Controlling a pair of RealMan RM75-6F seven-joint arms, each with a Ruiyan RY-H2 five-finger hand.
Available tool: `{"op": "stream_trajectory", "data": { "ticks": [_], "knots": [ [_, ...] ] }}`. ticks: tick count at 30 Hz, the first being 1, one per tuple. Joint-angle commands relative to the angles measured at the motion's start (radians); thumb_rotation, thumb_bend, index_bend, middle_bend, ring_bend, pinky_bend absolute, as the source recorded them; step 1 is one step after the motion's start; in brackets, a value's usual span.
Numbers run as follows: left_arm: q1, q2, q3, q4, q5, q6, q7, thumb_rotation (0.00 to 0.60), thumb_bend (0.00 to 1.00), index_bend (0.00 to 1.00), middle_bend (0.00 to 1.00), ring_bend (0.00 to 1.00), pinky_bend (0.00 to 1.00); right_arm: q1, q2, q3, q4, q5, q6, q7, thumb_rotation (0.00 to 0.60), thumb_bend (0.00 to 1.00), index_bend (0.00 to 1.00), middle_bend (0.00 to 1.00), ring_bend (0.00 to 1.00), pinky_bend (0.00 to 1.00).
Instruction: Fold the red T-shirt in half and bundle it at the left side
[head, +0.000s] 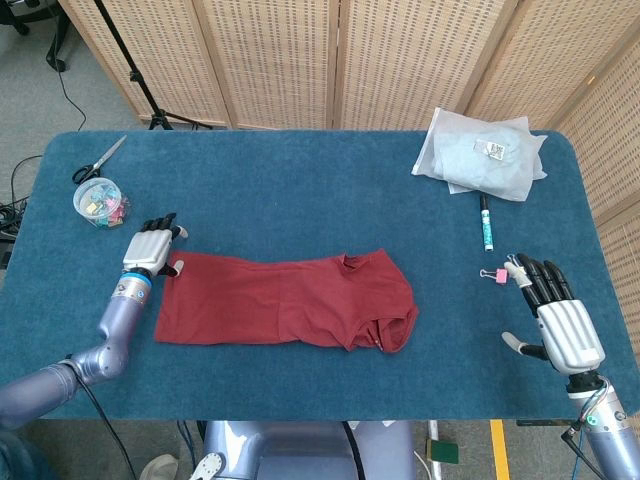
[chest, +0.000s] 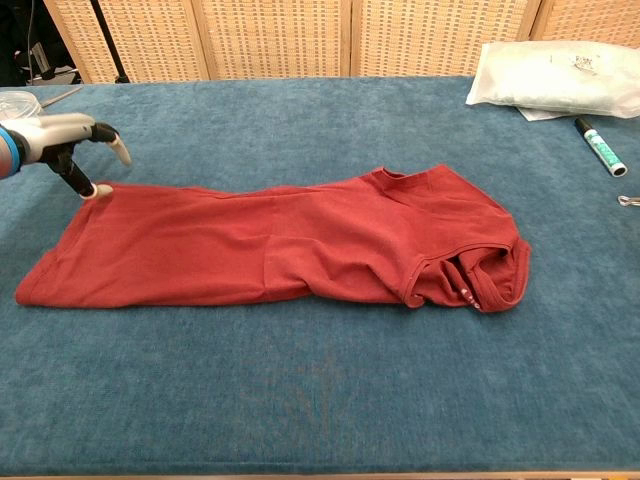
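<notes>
The red T-shirt (head: 285, 301) lies flat and lengthwise across the middle of the blue table, collar and bunched sleeve at its right end; the chest view shows the red T-shirt (chest: 280, 240) the same way. My left hand (head: 153, 248) hovers at the shirt's far-left hem corner, fingers apart, holding nothing. In the chest view the left hand (chest: 62, 142) has its thumb tip right at that corner. My right hand (head: 556, 313) hovers open above the table at the right edge, well away from the shirt.
A clear tub of clips (head: 100, 200) and scissors (head: 98, 160) lie at the far left. A white plastic bag (head: 483, 153), a green marker (head: 486, 226) and a small binder clip (head: 492, 273) are on the right.
</notes>
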Motion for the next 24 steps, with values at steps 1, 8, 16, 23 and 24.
{"op": "stream_trajectory", "data": {
  "ticks": [1,8,16,23,24],
  "knots": [
    [-0.001,-0.009,0.008,0.007,-0.003,-0.006,-0.008,0.6,0.38,0.3,0.0,0.0,0.0,-0.001,0.001,0.001,0.0,-0.002,-0.001,0.005,0.6,0.0,0.0,0.0,0.0,0.0],
    [0.012,-0.017,0.022,-0.005,0.007,0.015,-0.03,0.6,0.38,0.36,0.0,0.0,0.0,-0.005,0.004,0.006,-0.001,-0.004,-0.002,0.018,0.6,0.0,0.0,0.0,0.0,0.0],
    [0.037,-0.006,0.029,-0.048,0.044,0.043,-0.078,0.6,0.38,0.39,0.0,0.0,0.0,-0.01,0.008,0.01,-0.003,-0.01,0.001,0.028,0.6,0.0,0.0,0.0,0.0,0.0],
    [0.069,0.003,0.046,-0.093,0.087,0.076,-0.12,0.6,0.38,0.4,0.0,0.0,0.0,-0.011,0.009,0.011,-0.004,-0.015,-0.002,0.029,0.6,0.0,0.0,0.0,0.0,0.0],
    [0.073,0.004,0.05,-0.096,0.092,0.076,-0.125,0.6,0.38,0.4,0.0,0.0,0.0,-0.011,0.009,0.011,-0.004,-0.015,-0.003,0.029,0.6,0.0,0.0,0.0,0.0,0.0]
  ]
}}
